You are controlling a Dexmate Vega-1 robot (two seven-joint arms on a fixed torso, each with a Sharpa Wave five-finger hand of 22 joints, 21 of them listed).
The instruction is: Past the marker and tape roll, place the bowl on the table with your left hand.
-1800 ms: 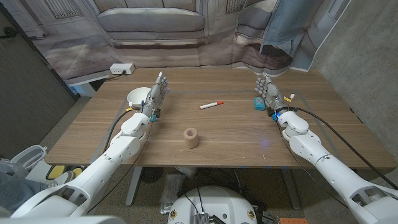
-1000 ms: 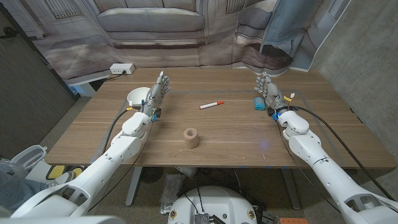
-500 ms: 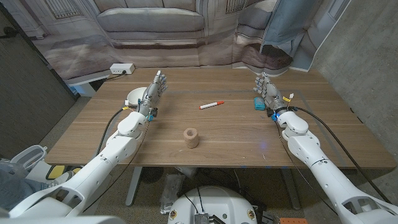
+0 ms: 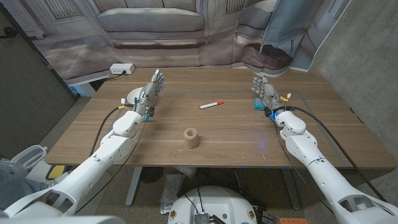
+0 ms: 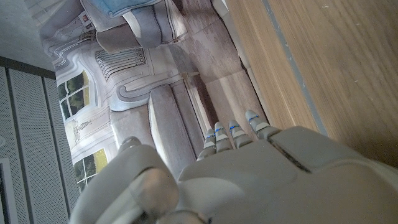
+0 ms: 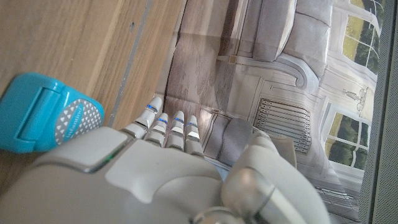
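Note:
A white bowl [image 4: 132, 96] sits at the table's left side, partly hidden behind my left hand [image 4: 150, 90]. That hand stands just right of the bowl and over its rim, fingers stretched out and apart, holding nothing; whether it touches the bowl I cannot tell. A red-and-white marker [image 4: 211, 104] lies near the table's middle, and a brown tape roll [image 4: 191, 137] stands nearer me. My right hand [image 4: 264, 92] is held upright at the far right, fingers straight, empty. The left wrist view looks over the back of my left hand [image 5: 249, 168], fingers extended beyond the table edge.
A teal box [image 4: 258, 103] lies beside my right hand, and it appears close up as the teal box [image 6: 43, 118] by my right hand [image 6: 155, 168]. A white power strip [image 4: 122, 69] sits on the table's back left corner. Bare wood [image 4: 224, 74] stretches behind the marker.
My left hand has moved left and a little farther away, closing on the bowl and covering more of it. The right hand has barely shifted.

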